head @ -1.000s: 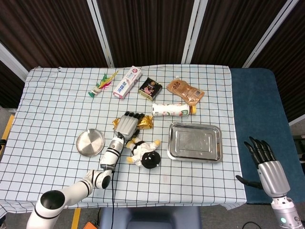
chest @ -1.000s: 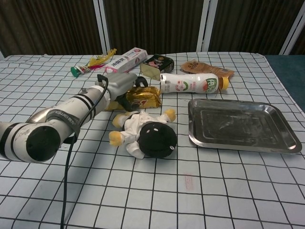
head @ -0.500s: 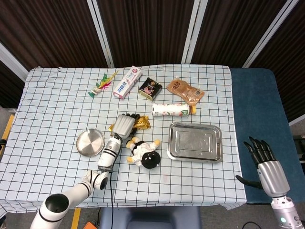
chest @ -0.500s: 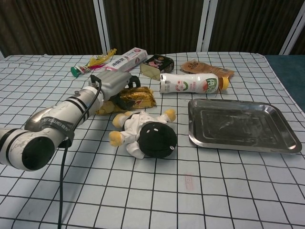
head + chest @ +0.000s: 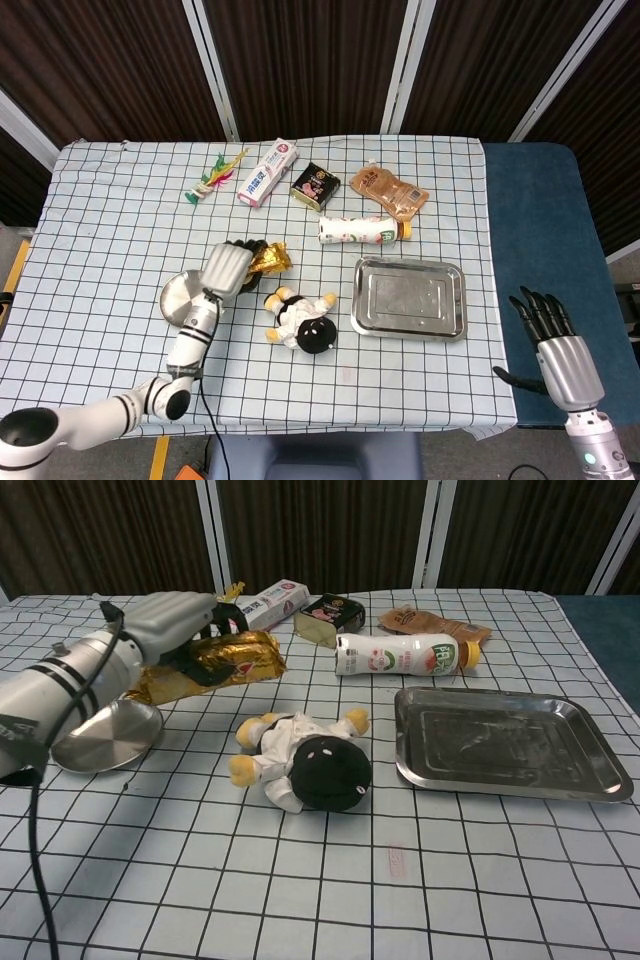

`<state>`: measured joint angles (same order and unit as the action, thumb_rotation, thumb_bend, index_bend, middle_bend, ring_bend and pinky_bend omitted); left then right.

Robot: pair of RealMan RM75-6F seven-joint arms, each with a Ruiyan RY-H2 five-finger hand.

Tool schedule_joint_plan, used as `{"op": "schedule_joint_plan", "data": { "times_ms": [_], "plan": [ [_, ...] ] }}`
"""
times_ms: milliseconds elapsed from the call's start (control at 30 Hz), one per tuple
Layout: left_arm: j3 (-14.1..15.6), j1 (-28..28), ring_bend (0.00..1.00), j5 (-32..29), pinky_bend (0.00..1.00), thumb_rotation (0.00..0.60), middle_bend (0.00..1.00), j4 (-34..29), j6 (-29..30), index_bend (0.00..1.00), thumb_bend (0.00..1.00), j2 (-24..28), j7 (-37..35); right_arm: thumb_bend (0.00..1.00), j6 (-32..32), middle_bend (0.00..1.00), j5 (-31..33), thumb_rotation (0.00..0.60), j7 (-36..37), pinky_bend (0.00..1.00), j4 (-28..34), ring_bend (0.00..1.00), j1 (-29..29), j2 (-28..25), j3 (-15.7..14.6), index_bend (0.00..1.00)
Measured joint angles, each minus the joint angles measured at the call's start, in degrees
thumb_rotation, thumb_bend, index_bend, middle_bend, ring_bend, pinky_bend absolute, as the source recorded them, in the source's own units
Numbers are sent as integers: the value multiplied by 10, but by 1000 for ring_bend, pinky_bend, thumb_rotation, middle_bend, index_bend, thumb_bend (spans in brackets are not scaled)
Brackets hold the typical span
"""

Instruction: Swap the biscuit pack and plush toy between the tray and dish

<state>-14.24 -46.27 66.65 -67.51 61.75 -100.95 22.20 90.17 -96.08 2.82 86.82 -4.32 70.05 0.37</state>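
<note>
Robot lab or data-collection booth, not a home. A table [image 5: 100, 240] covered with a white black-grid cloth stands before dark corrugated partition panels [image 5: 300, 60] in pale metal frames. A blue mat [image 5: 545, 230] lies beside the cloth. Assorted props are laid out on the cloth like test items: toothpaste box [image 5: 268, 172], drink bottle [image 5: 362, 230], snack pouch [image 5: 388, 192], small dark tin [image 5: 314, 185], shuttlecock [image 5: 212, 178]. Yellow floor marking tape [image 5: 16, 265] shows at the left edge.
</note>
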Motion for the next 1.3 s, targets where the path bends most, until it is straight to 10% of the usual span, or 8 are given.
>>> {"op": "schedule_joint_plan", "data": {
  "times_ms": [233, 833, 1100, 1300],
  "plan": [
    [46, 100, 569, -3, 604, 600, 613, -155, 81, 422, 470, 117, 56, 60, -4, 0, 5, 600, -8, 0, 1, 0, -1, 2, 1, 1],
    [50, 123, 544, -2, 603, 600, 570, -123, 88, 406, 471, 68, 42, 60, -9, 0, 13, 600, -6, 0, 1, 0, -4, 4, 5, 2],
    [50, 125, 151, -3, 362, 600, 116, -125, 77, 26, 445, 66, 43, 60, -8, 0, 12, 600, -5, 0, 0, 0, -4, 4, 5, 3],
    [50, 127, 0, -10, 207, 600, 0, -141, 63, 0, 426, 78, 35, 60, -10, 0, 13, 600, -7, 0, 0, 0, -4, 4, 5, 3]
  ]
}}
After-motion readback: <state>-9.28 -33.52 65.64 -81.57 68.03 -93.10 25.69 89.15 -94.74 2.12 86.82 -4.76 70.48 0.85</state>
